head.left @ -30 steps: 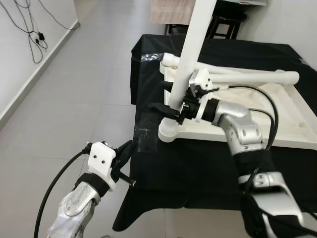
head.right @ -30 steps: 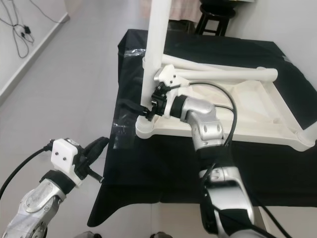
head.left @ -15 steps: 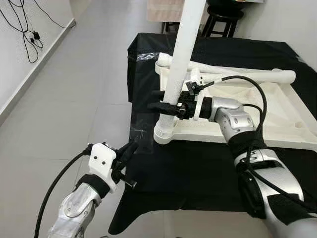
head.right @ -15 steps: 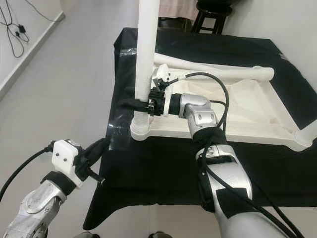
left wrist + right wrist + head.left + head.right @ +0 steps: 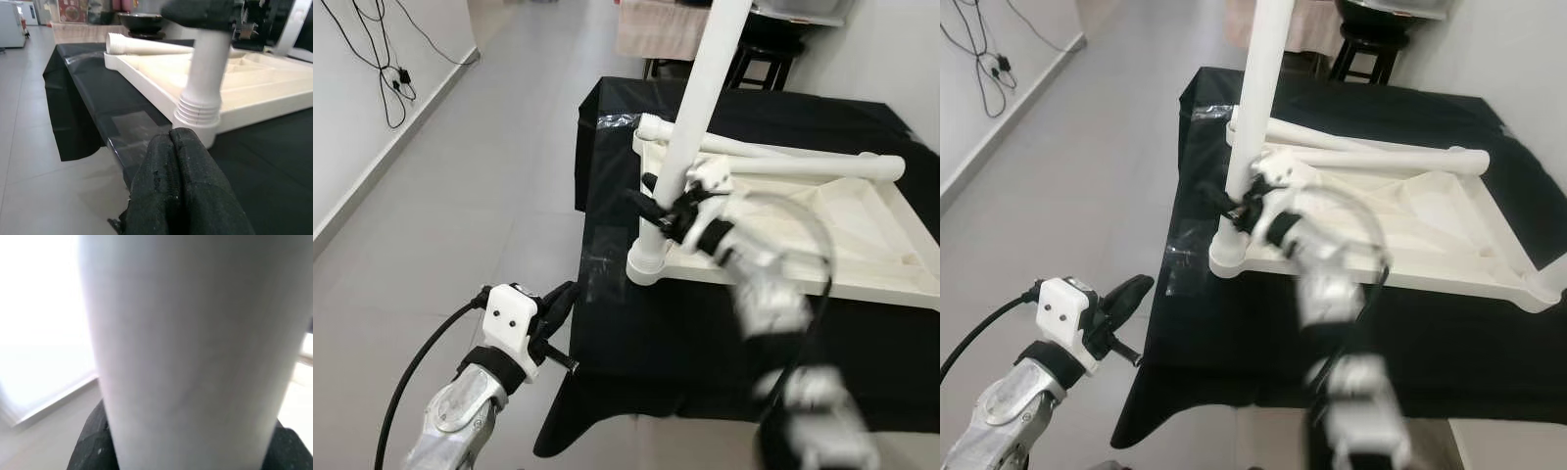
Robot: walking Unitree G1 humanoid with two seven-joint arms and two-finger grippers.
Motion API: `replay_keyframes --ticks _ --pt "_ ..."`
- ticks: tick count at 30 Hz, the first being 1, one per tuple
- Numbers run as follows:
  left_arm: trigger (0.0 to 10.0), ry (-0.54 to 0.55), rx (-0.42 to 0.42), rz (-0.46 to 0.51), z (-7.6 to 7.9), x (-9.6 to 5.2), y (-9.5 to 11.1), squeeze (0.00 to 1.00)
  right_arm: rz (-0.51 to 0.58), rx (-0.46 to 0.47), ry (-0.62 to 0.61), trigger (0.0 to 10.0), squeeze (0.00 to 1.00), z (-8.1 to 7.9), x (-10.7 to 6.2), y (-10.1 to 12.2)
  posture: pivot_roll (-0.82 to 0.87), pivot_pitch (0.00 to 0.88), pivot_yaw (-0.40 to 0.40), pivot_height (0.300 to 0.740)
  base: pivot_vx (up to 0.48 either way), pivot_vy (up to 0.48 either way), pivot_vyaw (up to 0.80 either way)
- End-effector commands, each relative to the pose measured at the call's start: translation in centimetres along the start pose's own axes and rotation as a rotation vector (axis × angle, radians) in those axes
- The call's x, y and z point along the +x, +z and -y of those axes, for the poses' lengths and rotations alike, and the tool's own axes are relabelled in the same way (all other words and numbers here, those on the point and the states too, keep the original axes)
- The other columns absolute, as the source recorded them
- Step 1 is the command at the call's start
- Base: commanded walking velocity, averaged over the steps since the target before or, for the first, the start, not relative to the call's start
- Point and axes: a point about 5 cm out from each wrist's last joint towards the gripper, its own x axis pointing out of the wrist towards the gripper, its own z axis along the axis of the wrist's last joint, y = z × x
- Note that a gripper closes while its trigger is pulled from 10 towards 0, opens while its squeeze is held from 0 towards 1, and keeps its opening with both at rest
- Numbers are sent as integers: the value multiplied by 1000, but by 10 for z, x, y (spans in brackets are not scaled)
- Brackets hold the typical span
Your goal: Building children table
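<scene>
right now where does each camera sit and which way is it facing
Left eye view: on the head, looking down at the black-draped table; left gripper low, right gripper on the upright white plastic leg.
Right eye view: same head, same scene, with the upturned white plastic tabletop.
Left wrist view: along its shut black fingers toward the leg's ribbed socket.
Right wrist view: pressed against the leg.
Shared: all four views show the leg.

Pale grey floor tiles [image 5: 480, 186] are filling the left half of the frame. A white wall [image 5: 352, 108] is running along the upper left, with black cables [image 5: 382, 59] hanging on it. A dark stool [image 5: 1371, 54] is standing at the top centre.
</scene>
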Motion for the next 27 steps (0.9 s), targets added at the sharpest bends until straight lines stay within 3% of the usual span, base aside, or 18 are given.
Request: replay_keyframes --ticks 1,8,9,10,11,13,16,17,21,22,23,27 --pt "10000 -4 -3 -10 0 -2 0 0 -246 76 -171 0 0 13 -25 -51 63 159 -97 740 0 0 0" --pt "10000 -2 -5 -11 -1 -2 -1 0 -204 4 -145 0 0 9 -9 -42 85 156 -100 740 0 0 0" --pt "10000 0 -5 -11 -1 -3 -1 0 -192 -8 -133 7451 0 9 -5 -37 89 153 -96 740 0 0 0" --pt "10000 1 -5 -11 -1 -3 -1 0 -189 -13 -143 7451 0 8 -4 -33 89 153 -96 740 0 0 0" --pt "10000 1 -6 -12 -1 -3 -1 0 -168 -28 -98 10000 1000 6 -1 -26 98 147 -86 740 0 0 0" --pt "10000 1 -6 -12 -1 -3 -1 0 -168 -28 -98 10000 1000 6 -1 -26 98 147 -86 740 0 0 0" --pt "10000 -2 -5 -14 -1 -3 -1 0 -126 -37 -15 10000 1000 5 5 -14 99 141 -86 740 0 0 0" --pt "10000 -4 -5 -14 -1 -3 -2 0 -71 -48 67 10000 1000 6 10 -1 103 135 -87 740 0 0 0" --pt "10000 -6 -5 -15 -1 -2 -2 0 -27 -53 120 10000 1000 9 13 10 106 135 -90 740 0 0 0" --pt "10000 -6 -5 -14 0 -2 -2 0 10 -46 203 10000 408 12 16 19 111 130 -93 740 0 0 0" --pt "10000 -6 -5 -14 1 -1 -3 0 39 -51 297 10000 0 15 18 27 115 129 -98 740 0 0 0" --pt "10000 -3 -9 -12 2 0 -3 0 31 -67 404 10000 0 26 23 31 121 120 -109 740 0 0 0"
